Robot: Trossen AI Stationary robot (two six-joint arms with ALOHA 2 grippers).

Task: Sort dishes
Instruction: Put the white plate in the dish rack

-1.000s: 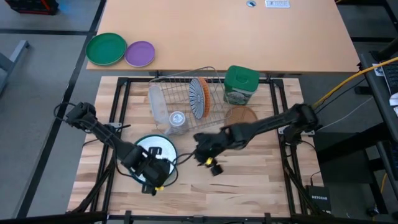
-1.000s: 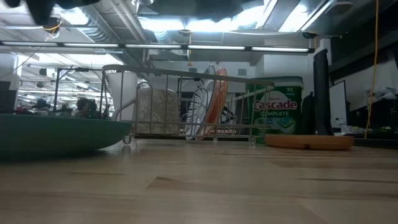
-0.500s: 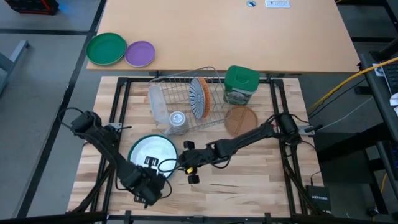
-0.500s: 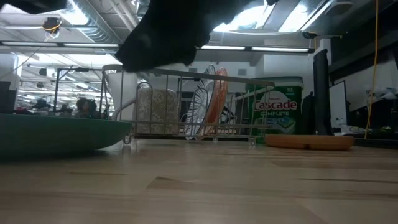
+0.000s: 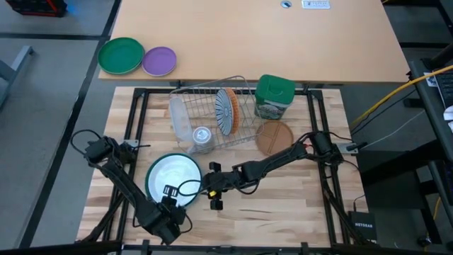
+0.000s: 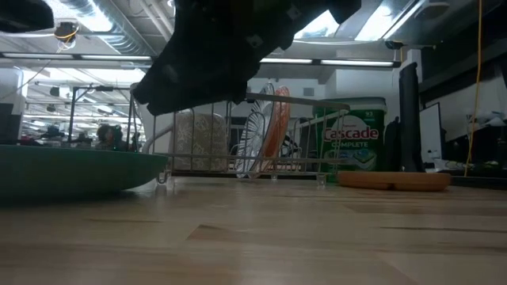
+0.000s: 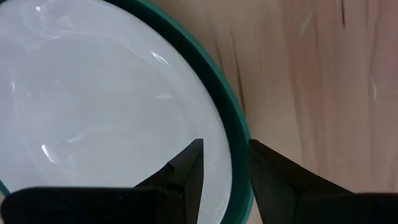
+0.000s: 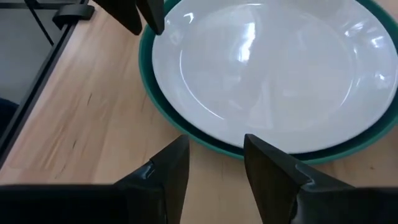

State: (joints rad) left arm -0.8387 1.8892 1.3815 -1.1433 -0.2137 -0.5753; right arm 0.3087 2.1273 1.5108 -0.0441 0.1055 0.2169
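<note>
A white plate (image 5: 174,178) lies inside a large teal plate (image 5: 150,185) on the table's near left; both lie flat. My left gripper (image 7: 226,152) is open at the plates' near rim, one finger over the white plate, one just outside the teal rim (image 7: 239,134). I cannot tell whether it touches. My right gripper (image 8: 214,149) is open and empty, low over the table by the teal plate's right rim (image 8: 205,142). A teal-and-white striped plate (image 5: 224,110) and an orange plate (image 5: 233,113) stand on edge in the wire rack (image 5: 205,106). A brown plate (image 5: 274,137) lies flat right of the rack.
A green canister (image 5: 274,95) stands right of the rack, behind the brown plate. A clear container (image 5: 185,117) lies in the rack's left part. A green plate (image 5: 120,55) and a purple plate (image 5: 159,61) lie on the far desk. Bare wood lies at the near right.
My right gripper has gone toward the table's left and down, up to the teal plate's right rim. My left arm has drawn back toward the table's near edge, uncovering the white plate, its fingers now at the plates' near rim. The plates have stayed in place.
</note>
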